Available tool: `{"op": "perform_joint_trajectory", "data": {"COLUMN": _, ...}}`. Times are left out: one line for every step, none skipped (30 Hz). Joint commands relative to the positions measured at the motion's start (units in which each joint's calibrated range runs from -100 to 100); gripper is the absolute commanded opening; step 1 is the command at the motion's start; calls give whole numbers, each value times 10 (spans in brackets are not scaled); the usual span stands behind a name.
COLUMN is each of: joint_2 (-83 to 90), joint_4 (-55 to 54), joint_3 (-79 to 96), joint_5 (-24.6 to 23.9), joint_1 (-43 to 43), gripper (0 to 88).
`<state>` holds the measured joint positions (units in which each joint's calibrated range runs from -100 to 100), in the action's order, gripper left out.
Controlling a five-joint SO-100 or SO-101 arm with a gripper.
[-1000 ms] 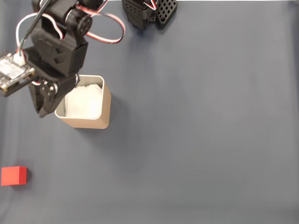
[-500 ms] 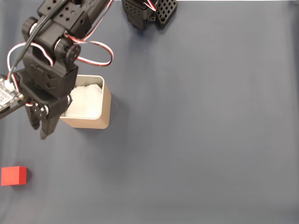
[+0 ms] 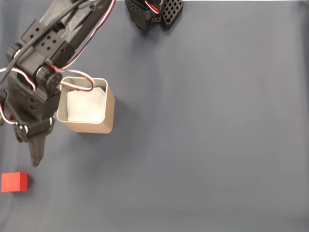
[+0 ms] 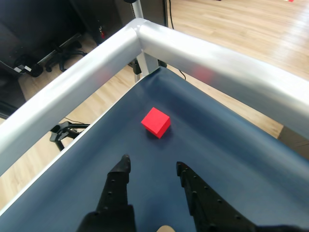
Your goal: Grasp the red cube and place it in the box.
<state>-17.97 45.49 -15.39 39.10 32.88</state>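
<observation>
The red cube (image 3: 14, 182) lies on the dark blue table near the lower left corner of the fixed view; the wrist view shows the red cube (image 4: 156, 122) ahead of the fingertips, close to the table's corner rail. My black gripper (image 3: 34, 158) hangs above the table a short way up and right of the cube, below and left of the box. In the wrist view the gripper (image 4: 152, 165) is open, with bare table between its fingers. The tan box (image 3: 88, 106) with a white lining stands to the right of the arm.
A black arm base (image 3: 153, 12) sits at the top edge of the fixed view. Red, white and black cables loop over the box's rim. In the wrist view a silver table rail (image 4: 203, 58) bounds the corner just beyond the cube.
The arm has swung down and left, from over the box's left edge toward the red cube. Cube and box have not moved.
</observation>
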Motion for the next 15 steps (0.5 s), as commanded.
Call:
{"op": "perform_joint_trajectory", "data": {"joint_2": -11, "joint_4": -39, "joint_3": -32, "joint_5": 4, "joint_1": 6, "gripper": 281}}
{"op": "perform_joint_trajectory", "data": {"joint_2": -19, "joint_4": -49, "joint_3": -33, "joint_5": 5, "joint_1": 7, "gripper": 285}}
{"op": "perform_joint_trajectory", "data": {"joint_2": -27, "joint_4": -58, "joint_3": -34, "joint_5": 6, "joint_1": 7, "gripper": 290}}
{"op": "perform_joint_trajectory", "data": {"joint_2": -35, "joint_4": -67, "joint_3": -36, "joint_5": 8, "joint_1": 8, "gripper": 295}}
{"op": "perform_joint_trajectory", "data": {"joint_2": -43, "joint_4": -75, "joint_3": -38, "joint_5": 10, "joint_1": 8, "gripper": 298}}
{"op": "perform_joint_trajectory", "data": {"joint_2": -51, "joint_4": -84, "joint_3": -40, "joint_5": 11, "joint_1": 8, "gripper": 301}}
{"op": "perform_joint_trajectory", "data": {"joint_2": -59, "joint_4": -95, "joint_3": -40, "joint_5": 13, "joint_1": 8, "gripper": 306}}
{"op": "perform_joint_trajectory", "data": {"joint_2": -67, "joint_4": -106, "joint_3": -40, "joint_5": 15, "joint_1": 8, "gripper": 313}}
{"op": "perform_joint_trajectory", "data": {"joint_2": -74, "joint_4": -117, "joint_3": -42, "joint_5": 16, "joint_1": 8, "gripper": 319}}
{"op": "perform_joint_trajectory", "data": {"joint_2": -84, "joint_4": -127, "joint_3": -45, "joint_5": 18, "joint_1": 8, "gripper": 324}}
{"op": "perform_joint_trajectory", "data": {"joint_2": -91, "joint_4": -138, "joint_3": -46, "joint_5": 20, "joint_1": 8, "gripper": 331}}
{"op": "perform_joint_trajectory", "data": {"joint_2": -98, "joint_4": -150, "joint_3": -46, "joint_5": 21, "joint_1": 8, "gripper": 338}}
{"op": "perform_joint_trajectory", "data": {"joint_2": -105, "joint_4": -162, "joint_3": -46, "joint_5": 23, "joint_1": 8, "gripper": 344}}
{"op": "perform_joint_trajectory", "data": {"joint_2": -113, "joint_4": -172, "joint_3": -48, "joint_5": 25, "joint_1": 7, "gripper": 349}}
{"op": "perform_joint_trajectory", "data": {"joint_2": -120, "joint_4": -181, "joint_3": -51, "joint_5": 26, "joint_1": 7, "gripper": 352}}
